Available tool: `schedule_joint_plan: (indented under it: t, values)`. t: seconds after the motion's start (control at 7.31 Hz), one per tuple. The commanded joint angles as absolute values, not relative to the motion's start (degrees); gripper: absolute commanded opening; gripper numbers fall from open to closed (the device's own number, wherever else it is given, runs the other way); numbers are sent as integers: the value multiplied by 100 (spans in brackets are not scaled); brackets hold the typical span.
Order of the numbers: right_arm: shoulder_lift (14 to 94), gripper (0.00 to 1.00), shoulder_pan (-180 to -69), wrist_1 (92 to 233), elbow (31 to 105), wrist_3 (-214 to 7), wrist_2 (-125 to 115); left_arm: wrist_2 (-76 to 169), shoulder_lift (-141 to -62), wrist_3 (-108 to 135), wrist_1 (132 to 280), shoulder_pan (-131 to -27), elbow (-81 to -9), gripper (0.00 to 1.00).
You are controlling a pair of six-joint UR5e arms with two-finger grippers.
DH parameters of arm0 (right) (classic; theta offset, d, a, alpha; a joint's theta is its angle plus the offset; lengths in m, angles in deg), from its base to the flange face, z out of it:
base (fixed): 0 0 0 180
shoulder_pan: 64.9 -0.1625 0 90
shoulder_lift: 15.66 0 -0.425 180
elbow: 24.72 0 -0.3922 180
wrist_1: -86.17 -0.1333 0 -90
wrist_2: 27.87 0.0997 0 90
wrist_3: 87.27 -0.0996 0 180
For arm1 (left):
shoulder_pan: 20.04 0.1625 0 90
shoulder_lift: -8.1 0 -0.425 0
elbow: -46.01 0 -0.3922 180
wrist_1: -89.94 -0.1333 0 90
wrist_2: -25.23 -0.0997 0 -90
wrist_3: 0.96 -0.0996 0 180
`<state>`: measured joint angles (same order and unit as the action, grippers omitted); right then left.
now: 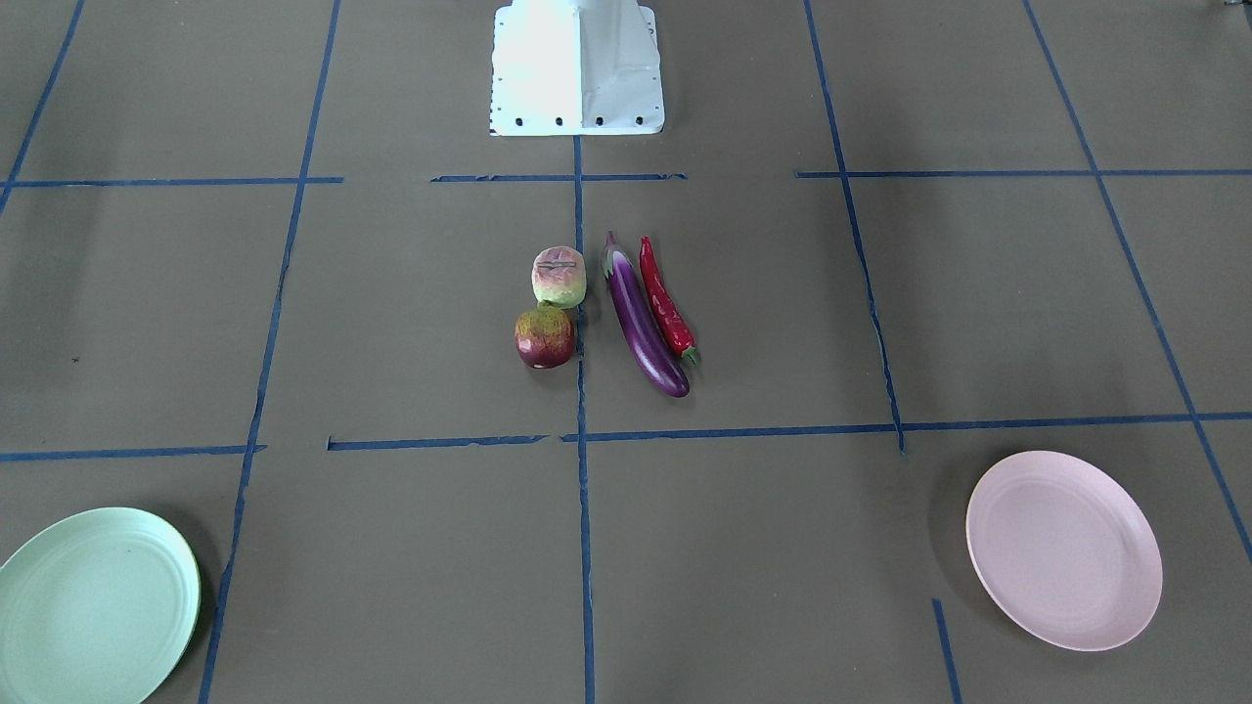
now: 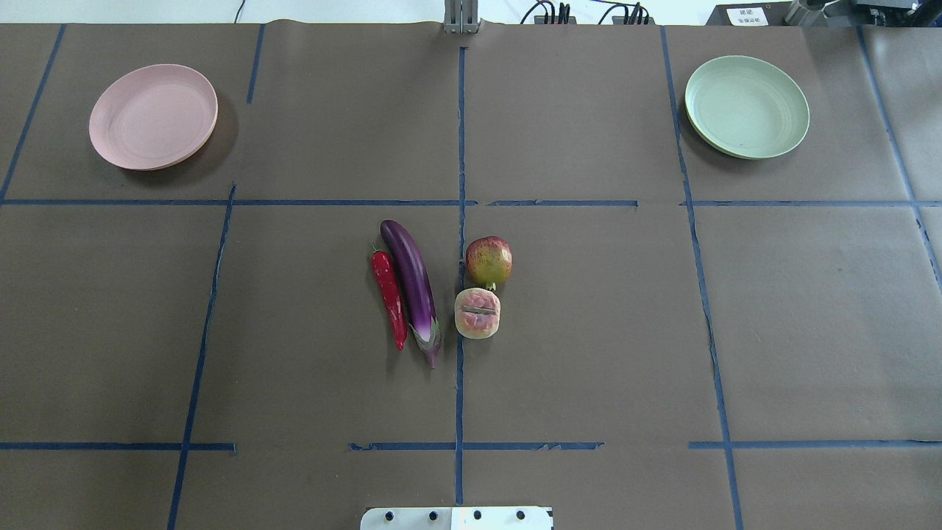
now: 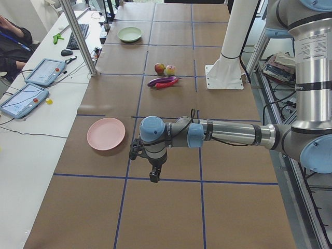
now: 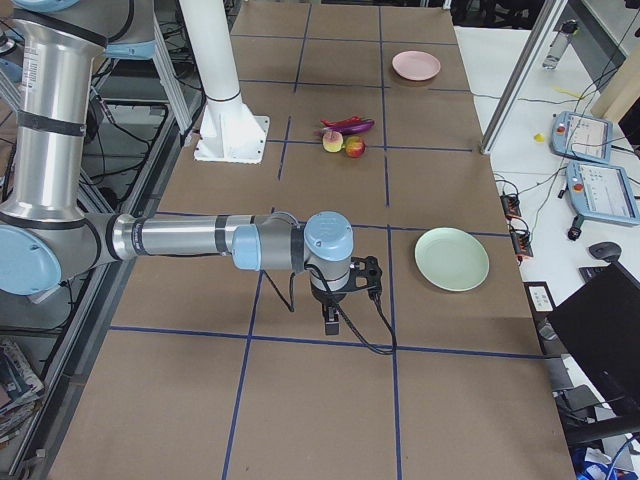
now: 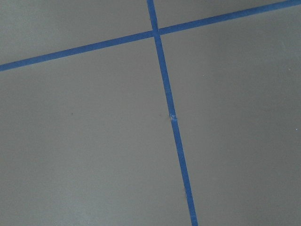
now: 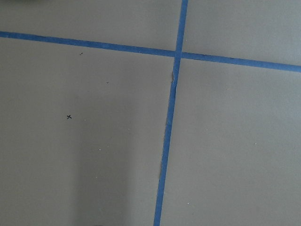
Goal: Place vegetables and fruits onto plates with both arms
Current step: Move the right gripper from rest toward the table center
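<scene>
— Where is our left gripper (image 3: pixel 154 174)?
— It hangs over the table (image 2: pixel 603 353) toward our left end, out past the pink plate (image 2: pixel 153 116). We see it only from the side, so we cannot tell whether it stands parted or closed. The same goes for the right gripper (image 4: pixel 332 318), out at the other end beyond the green plate (image 2: pixel 746 107)
— And the produce?
— All four pieces lie at the table's middle, well apart from both grippers, so we judge each arm has to come inward. The eggplant (image 2: pixel 413 291) and the chili pepper (image 2: pixel 390 298) lie just left of the centre line of blue tape (image 2: pixel 461 147), nearer our left arm. The apple (image 2: pixel 489 261) and the paler fruit (image 2: pixel 477 313) sit just right of it, nearer our right arm
— Long axes?
— Both vegetables run nearly straight out from the base, side by side and close to touching. The eggplant's stem points toward us and the chili's points away. We judge a gripper should close across that line
— The plates?
— Nothing lies on either. Pink is at our far left, green at our far right
</scene>
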<state>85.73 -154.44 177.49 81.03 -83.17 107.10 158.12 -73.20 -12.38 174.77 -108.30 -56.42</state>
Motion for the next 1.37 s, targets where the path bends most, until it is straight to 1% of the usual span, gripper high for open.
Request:
schedule_joint_plan:
  t: [0.0, 0.14, 0.27, 0.41, 0.55, 0.82, 0.96, 1.09, 1.23]
  values:
    - [8551, 100, -15385, 17740, 8223, -8323, 10844, 15839, -7320, -1247, 17458, -10828, -5656, 100]
    - [8533, 100, -15254, 17740, 8529, -8332, 11054, 15856, -7320, -1247, 17458, -10828, -5665, 100]
    - [8089, 100, -14966, 17749, 8688, -8593, 11126, 15857, -7320, -1247, 17466, -10828, -5665, 100]
    - [7511, 99, -14397, 17732, 8734, -9544, 11083, 15865, -7320, -1239, 17484, -10828, -5665, 100]
    - [7148, 100, -13835, 17740, 8891, -10310, 10970, 15865, -7320, -1239, 17493, -10819, -5665, 100]
    - [5955, 100, -12649, 17802, 8945, -12205, 10260, 15865, -7328, -1239, 17510, -10819, -5665, 100]
    - [5497, 100, -11946, 17819, 8936, -13034, 9734, 15865, -7328, -1230, 17519, -10819, -5665, 100]
    - [5066, 100, -11209, 17828, 8849, -13817, 9251, 15865, -7328, -1230, 17519, -10819, -5665, 100]
    - [4583, 100, -10749, 17828, 8570, -14347, 8750, 15865, -7328, -1230, 17519, -10810, -5656, 100]
